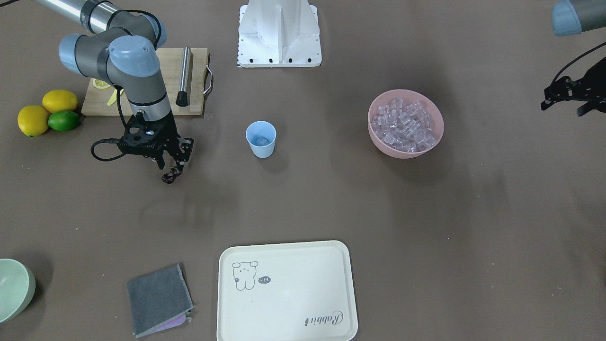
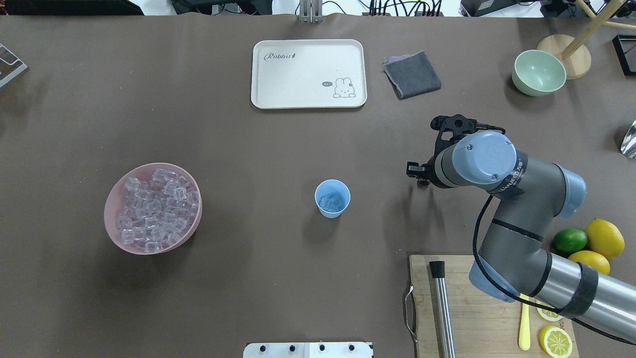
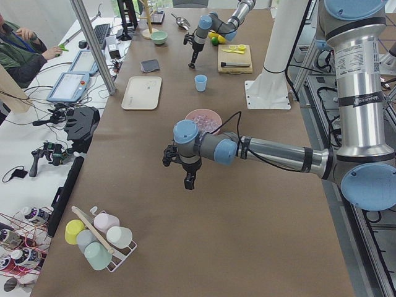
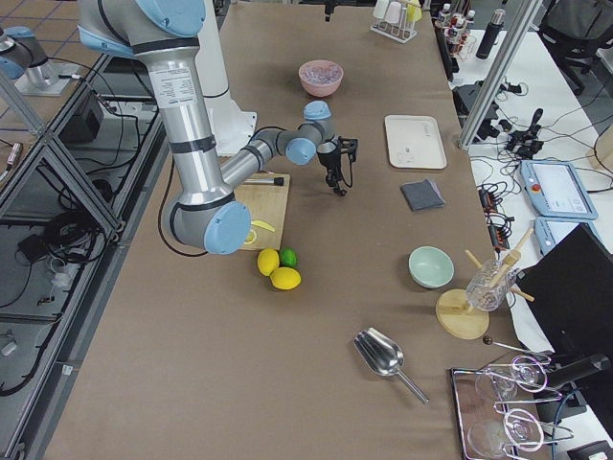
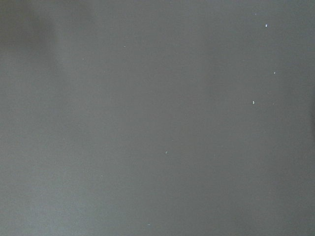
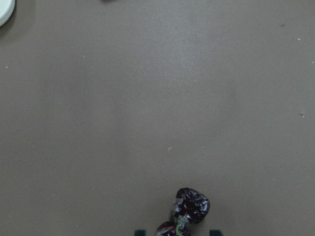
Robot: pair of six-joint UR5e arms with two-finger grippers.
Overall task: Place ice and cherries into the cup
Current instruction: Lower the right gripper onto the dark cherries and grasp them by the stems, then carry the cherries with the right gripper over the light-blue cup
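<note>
The light blue cup (image 1: 261, 138) stands upright mid-table with a few ice cubes (image 2: 331, 202) inside it; it also shows in the overhead view (image 2: 332, 198). More ice (image 1: 403, 124) fills the pink bowl (image 2: 112, 211). My right gripper (image 1: 173, 171) hangs above the table, well to one side of the cup, closing on the dark red cherries (image 1: 169, 178), which also show in the right wrist view (image 6: 192, 206). My left gripper (image 1: 551, 99) is raised at the table's far end beyond the pink bowl; it is wide open.
A cream tray (image 1: 284, 293) and a grey cloth (image 1: 158, 298) lie across the table from the cup. A cutting board (image 1: 194, 80) with a metal rod (image 1: 184, 76), two lemons and a lime (image 1: 64, 121) sit behind the right arm. A pale green bowl (image 1: 12, 289) stands at a corner.
</note>
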